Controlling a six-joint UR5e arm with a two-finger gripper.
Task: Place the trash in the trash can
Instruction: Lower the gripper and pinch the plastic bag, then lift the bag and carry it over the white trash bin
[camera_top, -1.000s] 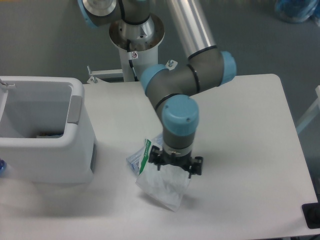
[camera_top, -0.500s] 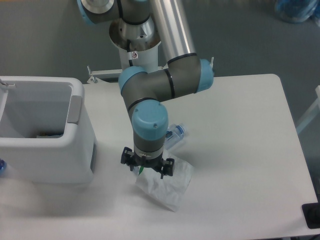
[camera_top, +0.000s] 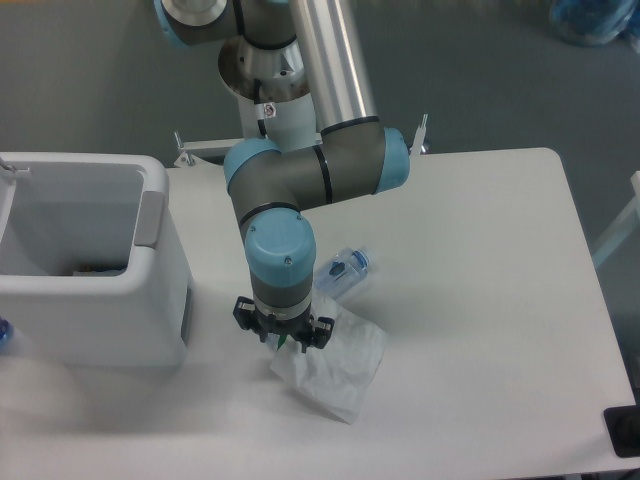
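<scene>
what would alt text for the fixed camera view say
A robot arm's gripper points down over the left edge of a whitish plastic bag on a white table. A clear bottle lies just behind the bag, and a big white trash can stands at the table's left.

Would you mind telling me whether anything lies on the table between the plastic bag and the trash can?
Nothing visible does: bare table separates the plastic bag from the trash can. The gripper hangs over the bag's left edge.

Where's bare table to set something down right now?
Bare: the table's whole right half, beyond the bottle, and the front strip below the plastic bag. Crowded: under the end effector.
</scene>
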